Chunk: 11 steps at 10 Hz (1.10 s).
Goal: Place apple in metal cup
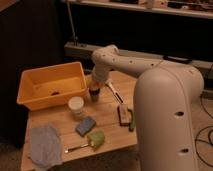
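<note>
Now my pincer (95, 89) down right above metal cup (94, 95), just right of yellow bin (50, 87) on counter (107, 131); finger spread cannot tell. Apple seems at cup mouth, showing under pincer. White cup (76, 105) near, front-left.

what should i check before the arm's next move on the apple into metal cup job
1. Gripper over the metal cup: ok, it sits right above it.
2. Apple visible: ok, seen under the gripper at the cup's mouth.
3. Metal cup upright on the table: ok, standing below the gripper.
4. White cup clear of the metal cup: ok, apart, front-left.
5. Yellow bin clear of the arm: ok, beside it.
</note>
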Motion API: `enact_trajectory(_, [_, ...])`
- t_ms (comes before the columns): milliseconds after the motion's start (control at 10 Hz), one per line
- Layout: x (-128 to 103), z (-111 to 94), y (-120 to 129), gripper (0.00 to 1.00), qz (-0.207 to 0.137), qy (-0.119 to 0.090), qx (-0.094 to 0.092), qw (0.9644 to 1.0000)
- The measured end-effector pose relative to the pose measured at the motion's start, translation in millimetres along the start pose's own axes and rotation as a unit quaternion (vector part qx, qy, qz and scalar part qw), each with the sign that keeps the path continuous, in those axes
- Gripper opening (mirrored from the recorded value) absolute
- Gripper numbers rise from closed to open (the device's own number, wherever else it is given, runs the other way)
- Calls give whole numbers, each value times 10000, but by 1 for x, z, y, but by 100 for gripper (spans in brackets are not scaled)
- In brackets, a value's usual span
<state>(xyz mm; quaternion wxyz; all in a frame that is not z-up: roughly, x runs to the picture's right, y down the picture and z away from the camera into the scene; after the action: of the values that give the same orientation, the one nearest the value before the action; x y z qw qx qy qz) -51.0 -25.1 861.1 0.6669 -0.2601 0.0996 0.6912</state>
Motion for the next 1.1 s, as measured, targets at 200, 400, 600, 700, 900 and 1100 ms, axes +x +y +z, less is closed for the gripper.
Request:
enact_trajectory(200, [1,2,0,52,-14,29,19,10000])
enact_trajectory(400, [2,4,-2,70,-8,39,33,10000])
enact_trajectory(600, [1,5,-2,80,-16,41,52,10000])
enact_trajectory(700, [1,4,-2,80,-19,33,55,10000])
enact_trajectory(900, [0,2,-2,80,-11,21,50,10000])
enact_trajectory(1100, [0,4,-2,80,4,35,38,10000])
